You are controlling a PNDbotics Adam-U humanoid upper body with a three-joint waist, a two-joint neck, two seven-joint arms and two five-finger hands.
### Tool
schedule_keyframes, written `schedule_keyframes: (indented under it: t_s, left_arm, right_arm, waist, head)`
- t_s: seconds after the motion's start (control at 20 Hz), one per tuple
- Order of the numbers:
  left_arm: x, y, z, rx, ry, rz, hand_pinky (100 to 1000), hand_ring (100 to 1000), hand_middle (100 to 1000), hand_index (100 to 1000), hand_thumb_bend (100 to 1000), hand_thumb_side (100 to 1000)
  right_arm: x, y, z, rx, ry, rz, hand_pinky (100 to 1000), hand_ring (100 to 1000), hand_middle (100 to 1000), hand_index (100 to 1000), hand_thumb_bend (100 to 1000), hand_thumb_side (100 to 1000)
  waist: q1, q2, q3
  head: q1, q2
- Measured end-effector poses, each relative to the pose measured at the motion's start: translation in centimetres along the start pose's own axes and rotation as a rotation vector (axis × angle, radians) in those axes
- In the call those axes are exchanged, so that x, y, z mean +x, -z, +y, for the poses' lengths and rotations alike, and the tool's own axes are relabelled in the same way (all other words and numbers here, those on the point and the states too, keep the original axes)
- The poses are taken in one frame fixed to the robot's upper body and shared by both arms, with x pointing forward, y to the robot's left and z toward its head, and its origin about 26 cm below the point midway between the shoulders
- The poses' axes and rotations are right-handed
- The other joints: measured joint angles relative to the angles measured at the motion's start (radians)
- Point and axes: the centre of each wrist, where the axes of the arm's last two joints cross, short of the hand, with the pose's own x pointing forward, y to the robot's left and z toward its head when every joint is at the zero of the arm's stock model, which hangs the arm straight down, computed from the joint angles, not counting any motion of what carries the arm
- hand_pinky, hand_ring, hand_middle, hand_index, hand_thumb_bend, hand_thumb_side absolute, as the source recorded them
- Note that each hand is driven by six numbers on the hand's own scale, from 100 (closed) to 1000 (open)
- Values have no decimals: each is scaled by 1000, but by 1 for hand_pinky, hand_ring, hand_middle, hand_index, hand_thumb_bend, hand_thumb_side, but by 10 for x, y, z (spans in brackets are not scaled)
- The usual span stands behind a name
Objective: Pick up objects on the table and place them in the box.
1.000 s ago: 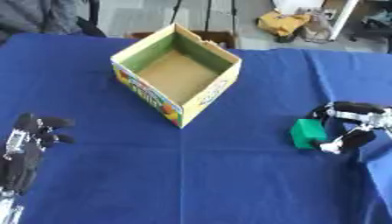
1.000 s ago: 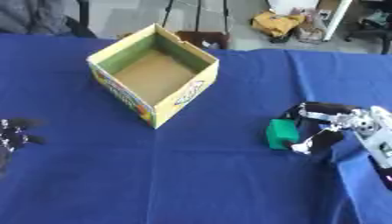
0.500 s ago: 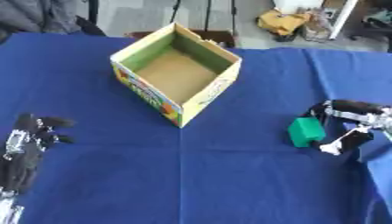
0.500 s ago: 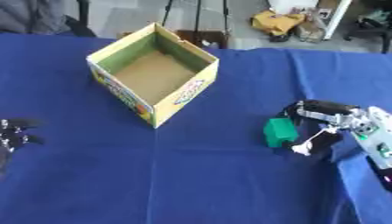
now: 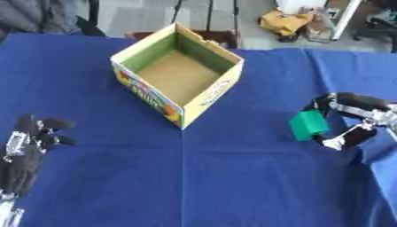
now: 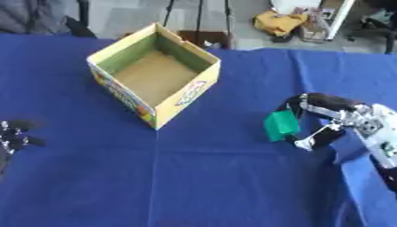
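Grasping item: right hand [image 6: 333, 117], at the right side of the table [image 5: 232, 177], fingers and thumb curled round a green block [image 6: 281, 125]. Upper fingers arch over the block's top; the thumb comes in below, its pale tip just beside the block's near lower corner.

Green block: small, solid green, box-shaped, tilted, one lighter face turned toward the left. Whether it rests on the cloth or sits just above it cannot be told. Location: right of centre, well apart from the box [image 5: 177, 73].

Box: open-topped cardboard carton, brown inside with green inner walls, yellow outer sides bearing coloured printed pictures. Set cornerwise, one corner pointing toward the near edge. Location: far centre-left of the table. Interior shows only bare cardboard floor.

Left hand [image 5: 27, 148]: near left corner, held above the cloth, fingers pointing right, toward the middle of the table, relaxed, holding nothing.

Table: covered in blue cloth with fold lines crossing near the middle.
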Motion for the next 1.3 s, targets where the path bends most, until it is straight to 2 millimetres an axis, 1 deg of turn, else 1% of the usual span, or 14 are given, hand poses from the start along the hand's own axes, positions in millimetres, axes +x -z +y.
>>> schedule_keyframes:
  t_s: [0.2,0.35,0.6,0.75,0.9,1.05,1.2,1.3]
  left_arm:
    - [-1,-1,0,0,0,5,609,793,605,656,386,1000]
    - [-3,-2,0,-1,1,13,609,793,604,655,387,1000]
    - [-3,-3,1,-12,8,20,609,793,604,656,386,1000]
    - [-3,-3,0,-23,9,22,609,793,604,656,383,1000]
    - [-4,-3,-2,-37,9,24,609,793,604,656,382,1000]
    - [-3,0,-4,-54,9,16,610,792,604,655,383,1000]
    - [0,6,-6,-72,6,3,610,792,604,655,391,1000]
    - [3,12,-9,-89,1,-10,610,792,604,655,393,1000]
  right_arm:
    - [3,0,-26,-52,-38,-10,618,611,396,426,100,100]
    - [5,3,-46,-88,-71,-17,619,614,394,405,100,100]
    - [8,11,-82,-161,-113,-31,620,615,383,410,100,100]
    - [9,22,-99,-197,-118,-36,621,617,387,416,100,100]
    - [11,39,-108,-214,-112,-41,622,619,391,423,100,100]
    - [14,57,-115,-231,-114,-44,622,619,390,428,100,100]
    - [18,73,-115,-255,-112,-49,624,621,391,436,100,100]
    - [23,83,-116,-273,-109,-59,624,620,389,437,100,100]
  waist:
    - [-6,-6,0]
    - [-12,-9,2]
    - [-21,-15,16]
    - [-25,-18,30]
    - [-26,-18,50]
    - [-27,-18,81]
    - [-28,-15,109]
    - [-29,-9,135]
  head:
    - [2,0]
    - [4,0]
    - [3,0]
    - [-1,-1]
    - [-11,-2]
    - [-29,-8]
    - [-48,-19]
    - [-64,-27]
